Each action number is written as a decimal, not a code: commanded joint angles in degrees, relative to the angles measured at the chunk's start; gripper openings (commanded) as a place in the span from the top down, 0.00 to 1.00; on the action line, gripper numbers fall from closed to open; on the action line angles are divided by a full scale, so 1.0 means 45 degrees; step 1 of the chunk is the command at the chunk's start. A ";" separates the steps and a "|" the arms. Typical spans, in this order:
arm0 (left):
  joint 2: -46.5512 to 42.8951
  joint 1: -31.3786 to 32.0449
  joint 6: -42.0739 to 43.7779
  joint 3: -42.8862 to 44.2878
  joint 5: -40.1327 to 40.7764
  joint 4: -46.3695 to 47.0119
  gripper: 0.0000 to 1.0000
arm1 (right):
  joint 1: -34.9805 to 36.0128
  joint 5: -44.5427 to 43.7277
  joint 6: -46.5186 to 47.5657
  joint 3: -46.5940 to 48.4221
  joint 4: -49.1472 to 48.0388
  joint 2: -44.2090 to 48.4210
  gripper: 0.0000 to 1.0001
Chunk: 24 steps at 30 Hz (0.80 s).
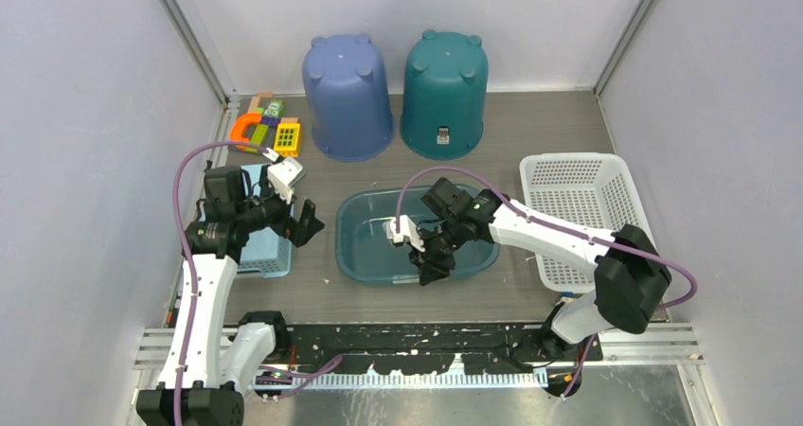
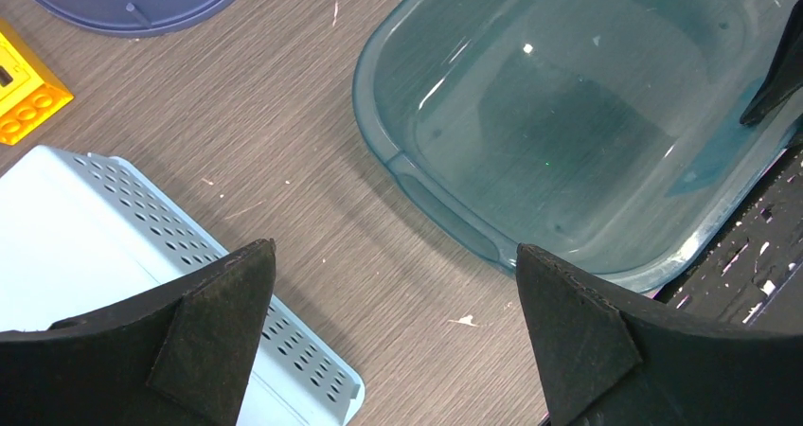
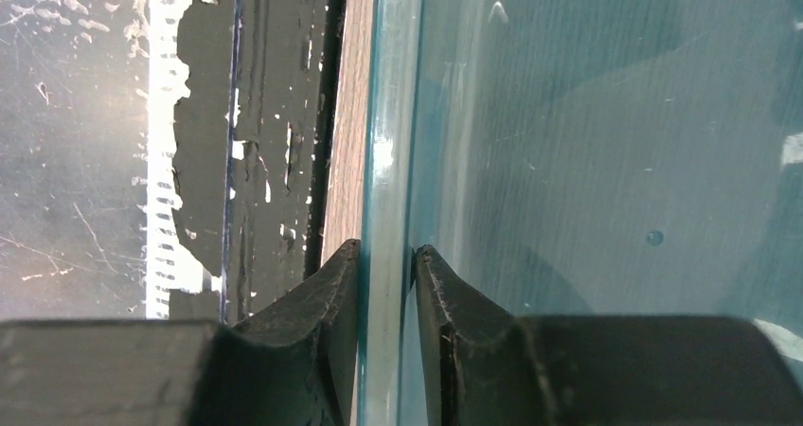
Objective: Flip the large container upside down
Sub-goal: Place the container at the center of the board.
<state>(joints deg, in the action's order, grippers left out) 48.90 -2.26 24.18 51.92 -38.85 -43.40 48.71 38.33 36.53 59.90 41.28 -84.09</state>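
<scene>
Right gripper point(image 3: 386, 251) straddles the 6 o'clock rim of the large container point(image 1: 369, 241), jaws narrowly apart; whether they pinch it cannot be told. Container upright, long axis 9–3 o'clock. Left gripper point(image 1: 301, 208), spread wide, hovers at its 9 o'clock.

The left gripper point(image 2: 393, 256) and right gripper point(image 3: 386, 251) are black, arms point(image 1: 549, 235) white, cables point(image 1: 176, 187) purple.

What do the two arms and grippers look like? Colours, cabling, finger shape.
The left arm and right arm have white links with black joint housings, and a purple cable runs along each. The left gripper and right gripper have matte black, wedge-shaped fingers. A small white camera block sits at each wrist.
</scene>
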 commanded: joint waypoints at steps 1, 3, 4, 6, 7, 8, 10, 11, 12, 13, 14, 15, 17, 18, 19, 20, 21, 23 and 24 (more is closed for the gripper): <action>-0.0122 0.0014 0.0253 0.0064 -0.0473 -0.0106 0.00 | 0.0110 0.0467 -0.0535 0.0024 -0.0870 -0.0267 0.67; -0.0139 0.0014 0.0288 0.0064 -0.0529 -0.0141 0.00 | 0.0147 0.0499 -0.0598 0.0048 -0.0872 -0.0442 0.62; -0.0144 0.0014 0.0309 0.0054 -0.0549 -0.0168 0.00 | 0.0159 0.0488 -0.0589 0.0048 -0.0882 -0.0476 0.60; -0.0144 0.0014 0.0309 0.0082 -0.0582 -0.0199 0.00 | 0.0224 0.0491 -0.0597 0.0067 -0.0872 -0.0511 0.57; -0.0145 0.0014 0.0319 0.0083 -0.0599 -0.0197 0.00 | 0.0237 0.0495 -0.0596 0.0100 -0.0862 -0.0526 0.55; -0.0145 0.0014 0.0330 0.0083 -0.0614 -0.0214 0.00 | 0.0249 0.0503 -0.0599 0.0143 -0.0829 -0.0486 0.54; -0.0145 0.0014 0.0357 0.0095 -0.0679 -0.0243 0.00 | 0.0236 0.0494 -0.0458 0.0321 -0.0547 -0.0365 0.50; -0.0145 0.0017 0.0398 0.0111 -0.0761 -0.0266 0.00 | 0.0243 0.0480 -0.0325 0.0463 -0.0336 -0.0244 0.48; -0.0126 0.0024 0.0457 0.0135 -0.0876 -0.0316 0.00 | 0.0222 0.0384 -0.0167 0.0635 -0.0094 -0.0061 0.45; -0.0099 0.0028 0.0545 0.0182 -0.1051 -0.0434 0.00 | 0.0217 0.0240 0.0016 0.0830 0.0160 0.0145 0.41; -0.0078 0.0031 0.0690 0.0254 -0.1288 -0.0588 0.00 | 0.0209 0.0026 0.0218 0.1037 0.0507 0.0384 0.37; -0.0042 0.0034 0.0872 0.0341 -0.1581 -0.0776 0.00 | 0.0160 -0.0178 0.0404 0.1224 0.0790 0.0616 0.33; 0.0050 0.0095 0.1326 0.0562 -0.2152 -0.1190 0.00 | -0.0119 -0.0523 0.0518 0.1512 0.1092 0.1161 0.25; 0.0109 0.0178 0.1515 0.0722 -0.2392 -0.1536 0.00 | -0.0357 -0.0655 0.0519 0.1582 0.1114 0.1531 0.20; 0.0167 0.0308 0.1700 0.0876 -0.2564 -0.1744 0.00 | -0.0631 -0.0740 0.0498 0.1617 0.1117 0.1834 0.16; 0.0243 0.0388 0.1799 0.1015 -0.2625 -0.1868 0.00 | -0.1085 -0.0777 0.0436 0.1624 0.1069 0.2118 0.11; 0.0309 0.0769 0.1855 0.1117 -0.2569 -0.1937 0.00 | -0.1455 -0.0775 0.0373 0.1630 0.1038 0.2381 0.05; 0.0470 0.1643 0.1886 0.1324 -0.1856 -0.1938 0.00 | -0.2335 -0.0648 0.0308 0.1631 0.1024 0.2875 0.00; 0.0579 0.2354 0.1917 0.1425 -0.1093 -0.1938 0.00 | -0.2717 -0.0649 0.0291 0.1628 0.1006 0.3132 0.00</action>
<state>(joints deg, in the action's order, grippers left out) 50.46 1.32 30.24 54.72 -46.35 -50.17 42.50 35.94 37.56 65.23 45.43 -75.00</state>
